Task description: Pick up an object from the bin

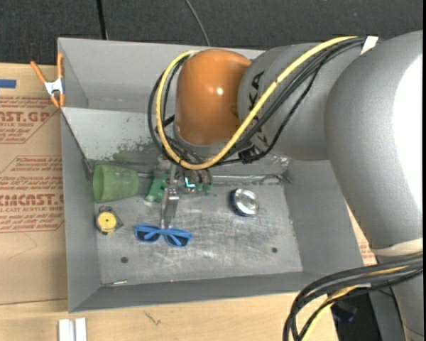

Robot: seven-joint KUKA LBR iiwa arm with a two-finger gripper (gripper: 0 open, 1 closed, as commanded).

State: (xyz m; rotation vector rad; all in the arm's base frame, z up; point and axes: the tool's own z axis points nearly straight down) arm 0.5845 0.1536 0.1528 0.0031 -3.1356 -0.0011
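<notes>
Gripper [172,208] hangs low in the bin [220,258], its tip just above the blue glasses [163,234] lying on the bin floor, with a small green piece [156,188] just beside it. I cannot tell whether it is apart or together. Nothing looks lifted, so the grasp and raise are likely still to do.

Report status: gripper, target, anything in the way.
Gripper low mid-bin, right next to flat blue plastic sunglasses; grasp not confirmed. Small green plastic piece close beside it. Pale green cup on its side, small yellow disc, round silver metal piece lie apart.
</notes>
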